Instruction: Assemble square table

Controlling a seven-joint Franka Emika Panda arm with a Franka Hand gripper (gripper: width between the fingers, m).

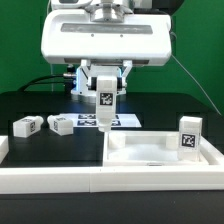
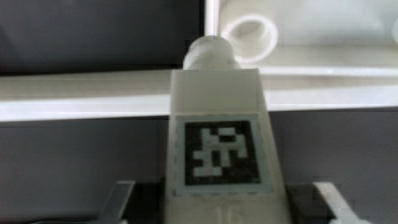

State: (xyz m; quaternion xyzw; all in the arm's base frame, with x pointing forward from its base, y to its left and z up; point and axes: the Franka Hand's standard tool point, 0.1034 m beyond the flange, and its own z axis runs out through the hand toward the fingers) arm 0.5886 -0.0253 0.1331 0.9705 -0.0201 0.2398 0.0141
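My gripper (image 1: 104, 96) is shut on a white block leg (image 1: 104, 108) with a black-and-white tag and holds it upright, screw end down, above the far left corner of the square tabletop slab (image 1: 160, 152). In the wrist view the leg (image 2: 222, 120) stands between my fingers (image 2: 128, 200), and my gripper (image 2: 222, 206) shows at the picture's edge. The leg's rounded tip is just beside a ring-shaped hole (image 2: 253, 35) inside the slab's rim (image 2: 89, 95). Another leg (image 1: 190, 135) stands upright by the slab's right side. Two more legs (image 1: 27, 125) (image 1: 62, 124) lie at the exterior view's left.
The marker board (image 1: 88, 120) lies behind the held leg. A long white border rail (image 1: 100, 182) runs along the front, and another (image 1: 3, 150) along the exterior view's left. The arm's white base (image 1: 105, 40) stands at the back.
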